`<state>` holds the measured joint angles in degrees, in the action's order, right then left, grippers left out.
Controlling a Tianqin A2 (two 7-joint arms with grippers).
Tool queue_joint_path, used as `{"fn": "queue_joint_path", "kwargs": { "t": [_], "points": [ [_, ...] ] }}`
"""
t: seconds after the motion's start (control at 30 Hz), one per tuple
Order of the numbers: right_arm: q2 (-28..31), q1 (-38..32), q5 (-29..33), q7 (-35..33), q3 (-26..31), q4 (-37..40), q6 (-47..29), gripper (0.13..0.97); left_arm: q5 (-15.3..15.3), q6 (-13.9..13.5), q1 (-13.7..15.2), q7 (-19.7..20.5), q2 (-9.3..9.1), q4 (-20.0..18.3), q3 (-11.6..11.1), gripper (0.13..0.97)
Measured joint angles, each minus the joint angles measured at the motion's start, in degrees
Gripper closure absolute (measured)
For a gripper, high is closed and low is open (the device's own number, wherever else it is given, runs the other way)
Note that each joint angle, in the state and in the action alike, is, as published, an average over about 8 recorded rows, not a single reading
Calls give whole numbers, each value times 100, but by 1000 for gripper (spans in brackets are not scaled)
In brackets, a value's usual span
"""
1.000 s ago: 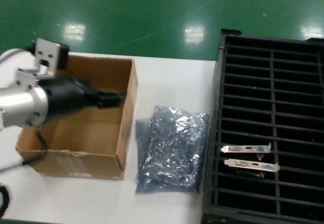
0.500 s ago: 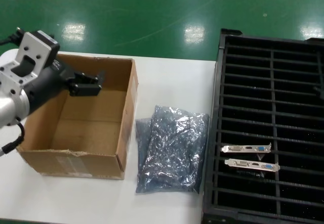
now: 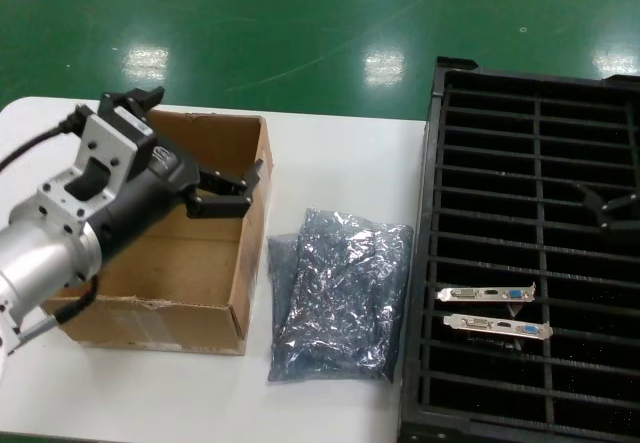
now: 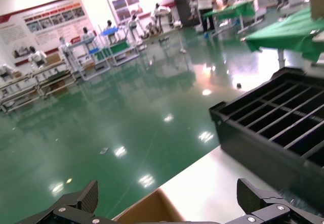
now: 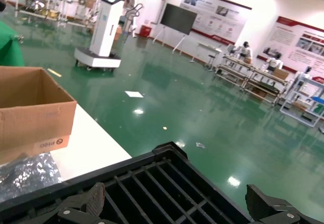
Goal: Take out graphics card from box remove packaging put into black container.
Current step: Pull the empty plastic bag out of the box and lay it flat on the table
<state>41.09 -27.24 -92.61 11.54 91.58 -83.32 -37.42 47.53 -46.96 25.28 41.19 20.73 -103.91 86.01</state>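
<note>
Here our left gripper (image 3: 232,185) hangs with jaws wide and empty over the box (image 3: 160,313) at frame left; the right gripper (image 3: 610,206), also spread, hovers over the black container (image 3: 436,263) at right. 2 graphics cards (image 3: 487,294) already sit slotted there, 2 emptied bags (image 3: 340,293) lie mid-frame, so little seems left.

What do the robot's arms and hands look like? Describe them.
The left arm is a silver metal cylinder leading into a black wrist, with a grey bracketed block on top and a black cable trailing off it. The left hand has black fingers. The right hand shows only as black fingers at the edge of the head view.
</note>
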Motion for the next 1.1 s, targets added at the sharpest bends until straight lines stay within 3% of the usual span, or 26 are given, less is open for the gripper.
{"fn": "queue_joint_path", "kwargs": {
  "t": [1.1],
  "points": [
    [-1414, 1612, -622, -682, 6, -494, 2211, 129, 3289, 2778, -1496, -2434, -209, 724, 335, 132]
  ]
}}
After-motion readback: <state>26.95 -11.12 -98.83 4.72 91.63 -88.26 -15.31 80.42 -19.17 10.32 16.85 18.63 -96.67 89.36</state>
